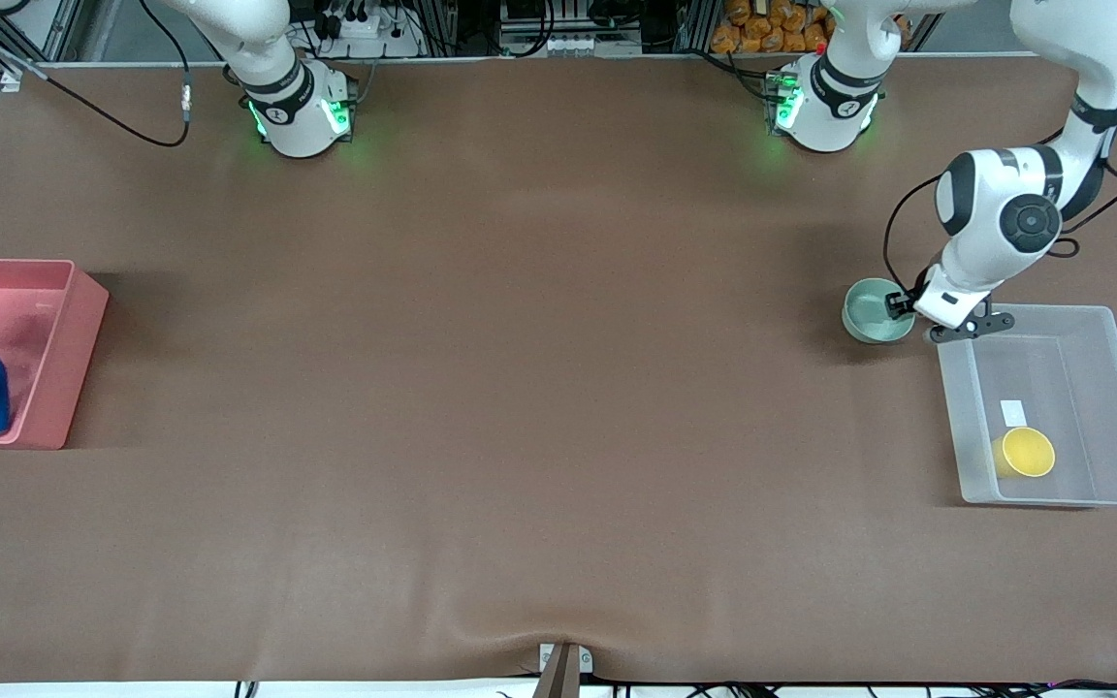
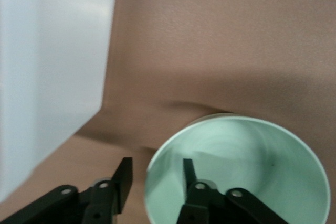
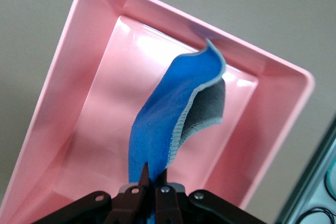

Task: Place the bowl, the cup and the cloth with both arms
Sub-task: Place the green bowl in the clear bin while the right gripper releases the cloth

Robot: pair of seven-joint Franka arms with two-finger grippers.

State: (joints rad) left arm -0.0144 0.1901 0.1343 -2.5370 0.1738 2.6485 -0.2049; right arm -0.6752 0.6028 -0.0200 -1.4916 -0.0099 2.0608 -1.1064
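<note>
bowl rim sits between open left end effector fingers; i'd clamp squarely before lifting. right end effector grips cloth over pink bin.

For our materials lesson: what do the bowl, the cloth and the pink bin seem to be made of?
Bowl: probably glazed ceramic or hard plastic; smooth mint surface with soft sheen.
Cloth: soft woven fabric; it drapes and curls, with stitched grey edging.
Pink bin: likely moulded plastic; glossy highlights, rounded corners.
</note>
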